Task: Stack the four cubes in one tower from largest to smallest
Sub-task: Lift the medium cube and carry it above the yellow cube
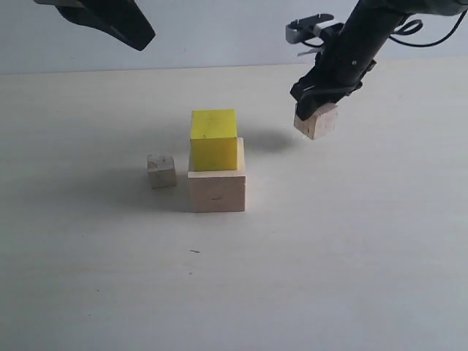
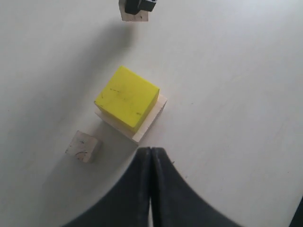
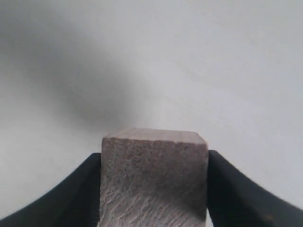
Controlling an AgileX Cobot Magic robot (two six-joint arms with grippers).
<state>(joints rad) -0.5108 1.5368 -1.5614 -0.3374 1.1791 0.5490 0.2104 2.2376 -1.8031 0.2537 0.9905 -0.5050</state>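
**A:** Our right hand is clamped on the smaller brownish wood cube, in the air and well apart from the bright yellow cube sitting on the large pale wood cube.

**B:** It hangs tilted. We judge it could land askew and slide off, or nudge the off-centre yellow one.

**A:** Our left hand, fingers together, hovers empty. The smallest pale wood cube sits on the tabletop.
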